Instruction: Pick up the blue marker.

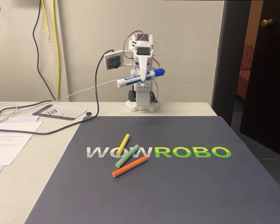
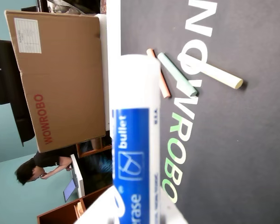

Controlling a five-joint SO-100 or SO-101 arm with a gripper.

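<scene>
Jaws closed on the blue marker (image 1: 140, 77), gripping the barrel about mid-length; the gripper (image 1: 143, 77) points down in the fixed view, raised well above the worktop (image 1: 18, 186) in front of the arm's white base (image 1: 141, 100). Marker held nearly level, slightly tilted, blue cap end up and to the right, white barrel end to the left. In the wrist view the marker (image 2: 133, 140) runs up the centre of the picture, white barrel with a blue printed label, its lower end tucked between white gripper parts at the bottom edge. Below and forward of the arm, a dark mat (image 1: 177, 186) with large lettering lies on the worktop. Three thin sticks rest on it, near the lettering: yellow stick (image 1: 123, 142), green stick (image 1: 127, 156), orange stick (image 1: 129, 166), the yellow and green close together but not touching, the orange just beside the green. Black cable (image 1: 60, 126) trails across the worktop at left. Cardboard box (image 2: 60, 74) stands beyond the mat in the wrist view.
</scene>
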